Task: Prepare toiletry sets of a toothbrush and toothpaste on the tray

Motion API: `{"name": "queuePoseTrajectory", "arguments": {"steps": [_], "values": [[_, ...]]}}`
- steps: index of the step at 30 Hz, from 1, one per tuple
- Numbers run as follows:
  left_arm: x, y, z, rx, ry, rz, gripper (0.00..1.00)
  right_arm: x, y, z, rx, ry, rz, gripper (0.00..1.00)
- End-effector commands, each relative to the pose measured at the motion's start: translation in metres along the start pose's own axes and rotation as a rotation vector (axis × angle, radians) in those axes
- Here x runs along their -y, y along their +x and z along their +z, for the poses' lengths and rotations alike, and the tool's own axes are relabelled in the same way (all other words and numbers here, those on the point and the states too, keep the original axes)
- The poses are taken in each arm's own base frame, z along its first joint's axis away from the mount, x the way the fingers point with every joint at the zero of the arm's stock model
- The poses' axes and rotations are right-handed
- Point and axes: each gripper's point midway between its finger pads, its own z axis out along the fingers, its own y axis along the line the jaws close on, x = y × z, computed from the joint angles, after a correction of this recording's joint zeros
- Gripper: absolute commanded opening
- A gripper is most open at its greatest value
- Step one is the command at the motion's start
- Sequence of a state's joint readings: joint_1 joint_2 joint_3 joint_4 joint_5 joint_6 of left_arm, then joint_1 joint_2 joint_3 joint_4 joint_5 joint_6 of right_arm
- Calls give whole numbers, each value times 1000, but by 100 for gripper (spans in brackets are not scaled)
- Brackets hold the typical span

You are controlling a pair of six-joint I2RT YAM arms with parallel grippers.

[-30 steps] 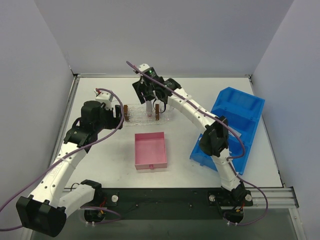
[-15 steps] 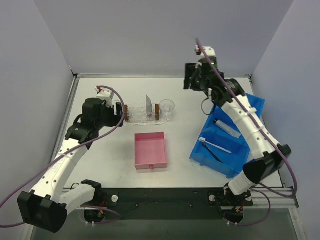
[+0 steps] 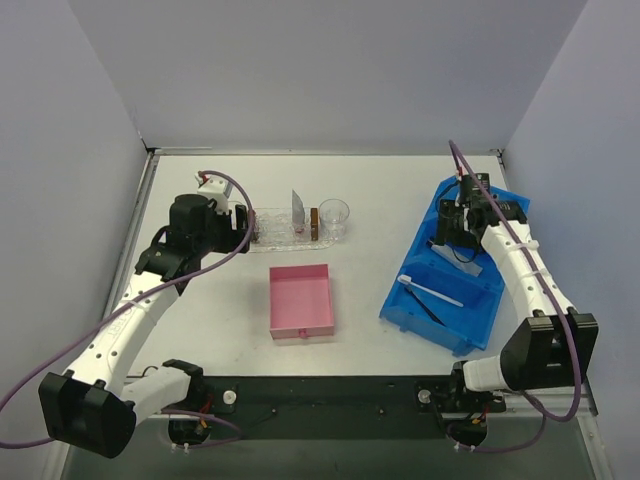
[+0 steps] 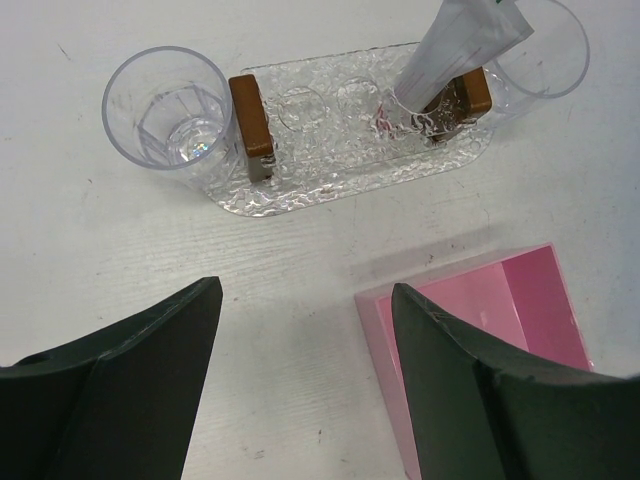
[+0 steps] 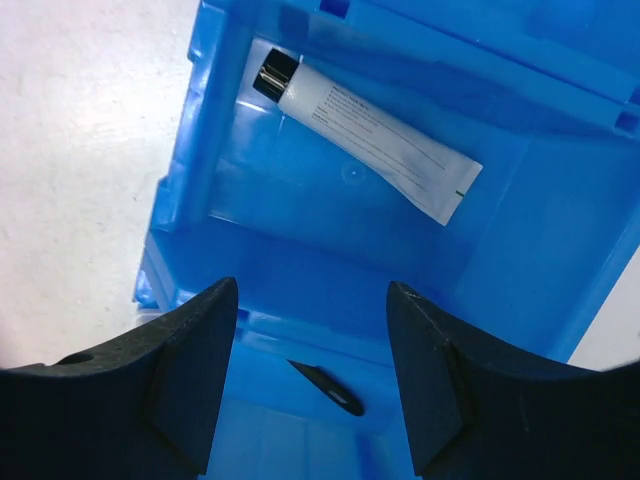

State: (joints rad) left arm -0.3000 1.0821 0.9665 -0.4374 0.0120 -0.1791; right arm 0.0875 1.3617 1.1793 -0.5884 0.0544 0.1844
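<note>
The clear bumpy tray [image 3: 280,236] lies at the table's back, seen close in the left wrist view [image 4: 330,172] with two brown blocks [image 4: 251,125]. One silver toothpaste tube [image 3: 297,208] stands upright on it by the right block [image 4: 455,45]. A second toothpaste tube [image 5: 365,130] lies in the blue bin [image 3: 495,215]. A white toothbrush [image 3: 430,292] and a black toothbrush [image 5: 328,388] lie in the bin's near compartment. My left gripper [image 4: 305,300] is open and empty, just left of the tray [image 3: 243,225]. My right gripper [image 5: 312,300] is open and empty above the bin [image 3: 447,232].
A clear cup [image 4: 170,120] stands at the tray's left end and another [image 3: 334,213] at its right end. A square pink box [image 3: 300,300] sits in front of the tray. Walls close in the table on three sides.
My right arm has swung from the tray to over the blue bin, leaving the toothpaste tube standing on the tray. The left arm has hardly moved.
</note>
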Motion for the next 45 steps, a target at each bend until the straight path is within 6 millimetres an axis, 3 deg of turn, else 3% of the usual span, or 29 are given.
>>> {"name": "queuePoseTrajectory", "arguments": {"steps": [1, 9, 21, 34, 45], "values": [[7, -33, -7, 98, 24, 13, 79, 9, 18, 11, -115, -34, -158, 56], [6, -33, -9, 100, 22, 28, 79, 4, 32, 49, -242, -164, -319, 56], [1, -30, -12, 101, 6, 45, 79, -9, 35, 80, -294, -271, -444, 56], [-1, -31, -11, 94, 0, 48, 79, -9, 30, 114, -240, -215, -546, 56], [-6, -32, -11, 94, -28, 42, 79, -19, 39, 133, -225, -160, -624, 51]]}}
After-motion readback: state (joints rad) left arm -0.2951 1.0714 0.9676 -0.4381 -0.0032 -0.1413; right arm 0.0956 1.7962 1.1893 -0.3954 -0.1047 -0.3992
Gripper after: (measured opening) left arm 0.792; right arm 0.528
